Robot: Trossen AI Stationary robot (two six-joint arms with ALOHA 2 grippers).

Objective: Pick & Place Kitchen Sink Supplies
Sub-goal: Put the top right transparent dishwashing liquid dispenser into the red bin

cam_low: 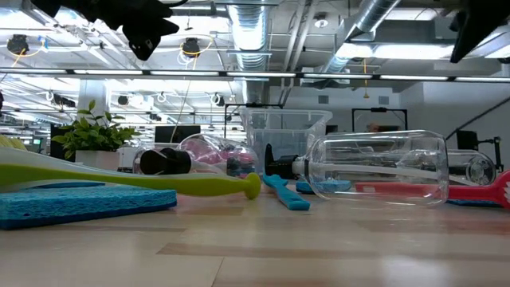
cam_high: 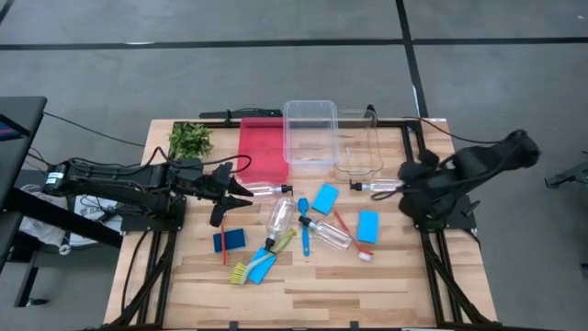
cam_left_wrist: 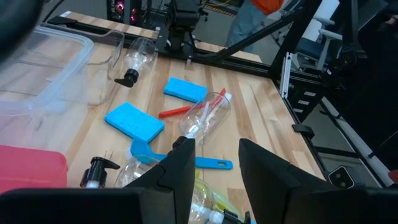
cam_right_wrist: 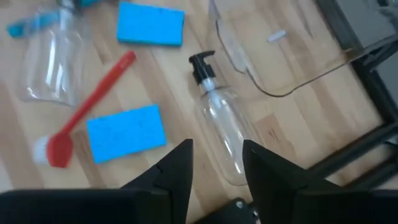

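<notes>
Several kitchen sink supplies lie loose on the wooden table. Clear black-capped bottles lie on their sides: one (cam_high: 266, 189) by the red tray, two (cam_high: 278, 221) (cam_high: 328, 233) mid-table, one (cam_high: 377, 188) (cam_right_wrist: 221, 124) at the right. Blue sponges (cam_high: 324, 198) (cam_high: 367, 225) (cam_high: 231, 240) lie flat among blue (cam_high: 303, 225), red (cam_high: 344, 228) and yellow-green (cam_high: 276, 246) brushes. My left gripper (cam_high: 241, 193) (cam_left_wrist: 214, 146) hovers open at the left of the pile. My right gripper (cam_high: 409, 176) (cam_right_wrist: 217, 149) is open, raised above the right-hand bottle's base end, touching nothing.
A red tray (cam_high: 262, 147), a clear bin (cam_high: 310, 133) and a second clear container (cam_high: 363, 147) stand along the far edge, with a leafy plant (cam_high: 190, 140) at the far left. Bare wood runs along the near edge (cam_high: 303, 299). A person in orange (cam_left_wrist: 261, 6) stands beyond the table.
</notes>
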